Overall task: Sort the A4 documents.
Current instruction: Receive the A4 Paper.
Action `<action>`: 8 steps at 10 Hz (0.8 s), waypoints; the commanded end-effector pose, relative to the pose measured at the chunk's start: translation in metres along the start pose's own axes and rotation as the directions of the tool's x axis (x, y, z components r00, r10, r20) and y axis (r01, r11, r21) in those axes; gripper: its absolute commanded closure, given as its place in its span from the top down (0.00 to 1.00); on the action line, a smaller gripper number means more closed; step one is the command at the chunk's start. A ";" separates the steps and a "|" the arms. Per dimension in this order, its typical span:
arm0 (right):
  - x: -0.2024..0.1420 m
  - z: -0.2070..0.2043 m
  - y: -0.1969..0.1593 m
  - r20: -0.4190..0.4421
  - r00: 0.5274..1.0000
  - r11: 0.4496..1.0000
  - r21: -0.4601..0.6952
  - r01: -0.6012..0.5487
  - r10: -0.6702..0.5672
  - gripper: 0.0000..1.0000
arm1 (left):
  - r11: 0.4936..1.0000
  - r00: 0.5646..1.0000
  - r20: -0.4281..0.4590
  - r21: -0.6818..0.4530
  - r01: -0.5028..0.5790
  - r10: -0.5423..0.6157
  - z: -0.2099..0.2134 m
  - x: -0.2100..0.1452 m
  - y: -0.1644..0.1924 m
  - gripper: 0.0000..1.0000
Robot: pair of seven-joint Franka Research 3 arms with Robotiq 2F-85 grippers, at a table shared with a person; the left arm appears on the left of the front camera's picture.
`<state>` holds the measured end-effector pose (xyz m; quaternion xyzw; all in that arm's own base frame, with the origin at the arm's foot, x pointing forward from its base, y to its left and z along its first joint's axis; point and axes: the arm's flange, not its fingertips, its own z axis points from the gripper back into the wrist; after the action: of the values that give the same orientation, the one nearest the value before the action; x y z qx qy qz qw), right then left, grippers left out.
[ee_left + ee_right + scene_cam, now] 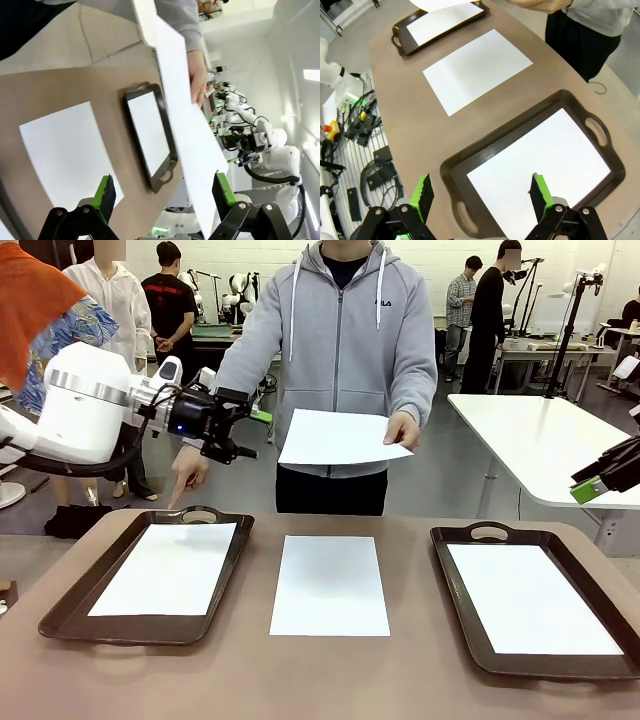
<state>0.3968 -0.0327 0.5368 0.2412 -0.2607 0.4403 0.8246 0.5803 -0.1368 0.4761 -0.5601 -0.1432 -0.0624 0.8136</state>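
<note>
A person across the table holds one A4 document [340, 437] level in one hand [402, 428] and points with the other hand [186, 477] at the left tray [60, 615]. My left gripper [252, 433] hovers open just left of that held sheet. In the left wrist view the held sheet [185, 120] runs down between the open fingers, close to one green pad [222, 189]. Another sheet [330, 585] lies bare on the table's middle. My right gripper [584, 484] stands open above the right tray [520, 120], with nothing between its fingers.
Two dark brown trays each hold a white sheet: the left one [165, 568] and the right one [530, 597]. The right tray's rim [455, 610] nears the table's front edge. A white table [540, 440] stands behind on the right, and people stand farther off.
</note>
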 end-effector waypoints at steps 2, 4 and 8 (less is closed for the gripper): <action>-0.001 -0.001 0.000 -0.003 1.000 1.000 0.004 0.000 0.000 1.00 | 0.987 0.998 0.014 -0.147 -0.060 0.063 -0.021 0.018 0.007 1.00; -0.001 -0.001 0.000 -0.003 1.000 1.000 0.004 0.000 0.000 1.00 | 0.977 0.997 -0.027 -0.199 -0.076 0.072 -0.034 0.021 0.004 1.00; -0.001 -0.001 0.000 -0.003 1.000 1.000 0.004 0.000 0.000 1.00 | 0.966 0.994 -0.094 -0.248 -0.079 0.058 -0.052 0.027 -0.008 1.00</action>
<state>0.3967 -0.0327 0.5369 0.2411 -0.2607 0.4403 0.8246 0.6024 -0.1838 0.4714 -0.6484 -0.0923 -0.0751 0.7520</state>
